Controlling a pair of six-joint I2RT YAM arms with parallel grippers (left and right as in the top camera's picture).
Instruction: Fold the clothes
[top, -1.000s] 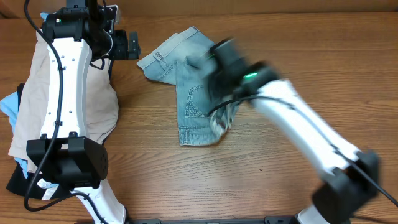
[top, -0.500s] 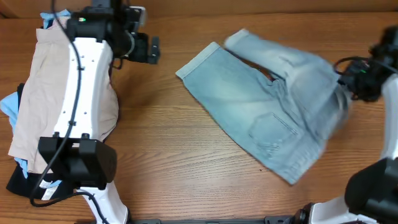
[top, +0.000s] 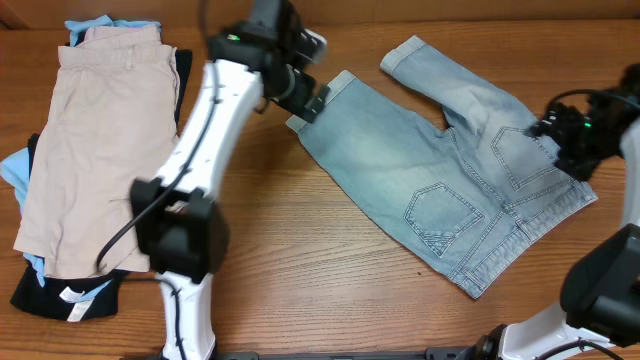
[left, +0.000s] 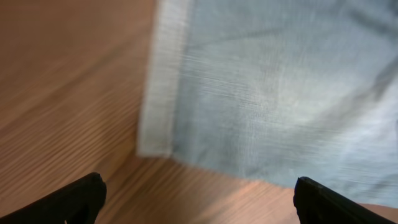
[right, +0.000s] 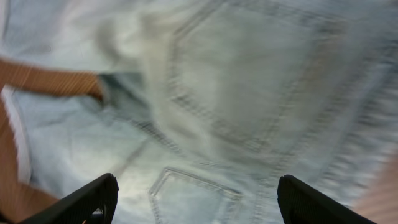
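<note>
Faded light-blue denim shorts (top: 440, 190) lie flat, pockets up, right of centre on the wooden table (top: 300, 290). Both jaws spread, holding nothing: right gripper (top: 562, 140) over a back pocket (right: 249, 81), left gripper (top: 310, 100) at the rolled cuff (left: 163, 81). Pinch edges cleanly, fold leg onto leg. Beige shorts (top: 90, 150) piled far left.

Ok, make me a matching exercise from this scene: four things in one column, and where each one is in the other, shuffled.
Things:
1. denim shorts
2. khaki shorts
3. left gripper
4. right gripper

Places:
A. over a stitched back pocket
B. far left in the overhead view
C. spread flat in the middle
D. at the corner of a rolled cuff

Pairs: 1-C, 2-B, 3-D, 4-A
</note>
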